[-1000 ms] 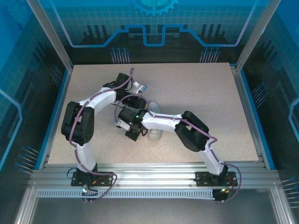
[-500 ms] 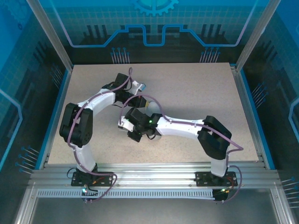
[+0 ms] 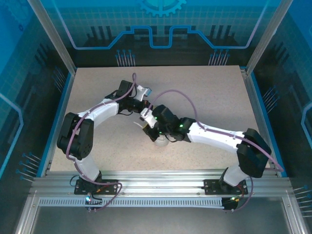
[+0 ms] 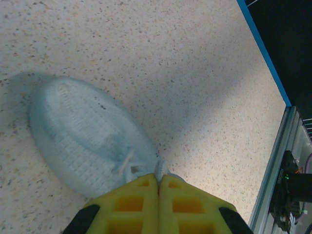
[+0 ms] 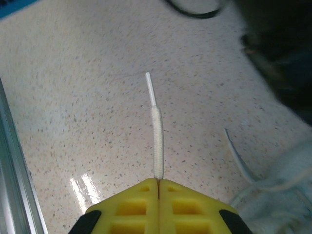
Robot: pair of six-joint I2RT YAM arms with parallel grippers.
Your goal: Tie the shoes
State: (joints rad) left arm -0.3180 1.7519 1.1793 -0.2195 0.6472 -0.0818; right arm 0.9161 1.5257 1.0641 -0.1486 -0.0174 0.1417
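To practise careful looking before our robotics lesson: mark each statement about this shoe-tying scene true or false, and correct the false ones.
1. The right gripper pinches a lace end that sticks out beyond it. True.
2. The left gripper hangs wide open. False: it is shut on a lace at the sneaker.
3. The sneaker is black. False: it is white.
4. The sneaker lies on the speckled table. True.

Speckled table (image 3: 219,97), white sneaker (image 4: 83,141) atop.
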